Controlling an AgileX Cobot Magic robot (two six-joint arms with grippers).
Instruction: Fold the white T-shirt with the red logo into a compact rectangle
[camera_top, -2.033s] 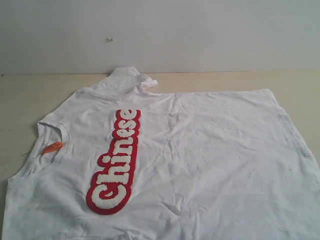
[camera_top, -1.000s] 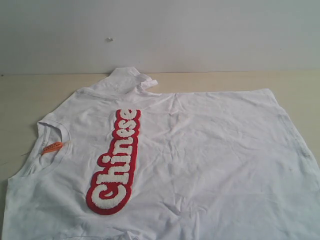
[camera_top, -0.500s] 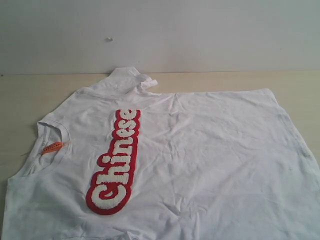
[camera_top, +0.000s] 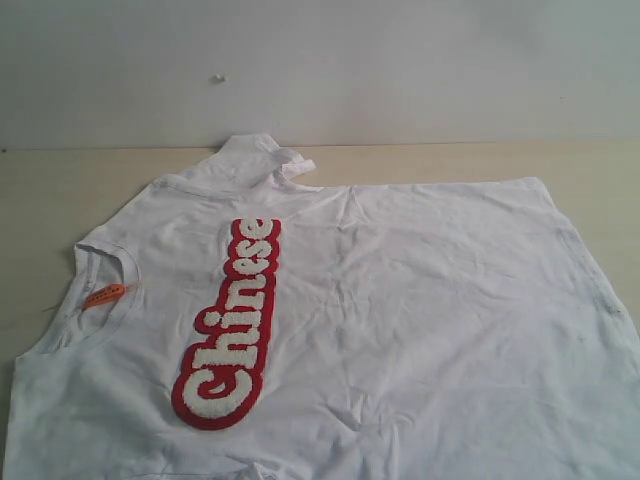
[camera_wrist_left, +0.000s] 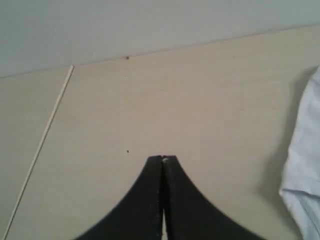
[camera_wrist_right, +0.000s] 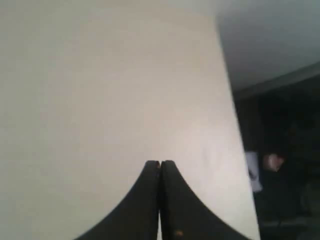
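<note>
The shirt (camera_top: 400, 300) ran off the exterior view's lower and right edges, its near sleeve cut away. Print on its neck tag (camera_top: 104, 295) was too small to read. The left wrist view caught only the shirt's edge.

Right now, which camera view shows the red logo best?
The exterior view: the whole red logo lies readable across the white T-shirt. The left wrist view catches only a plain shirt edge, no logo; the right wrist view shows neither.
</note>
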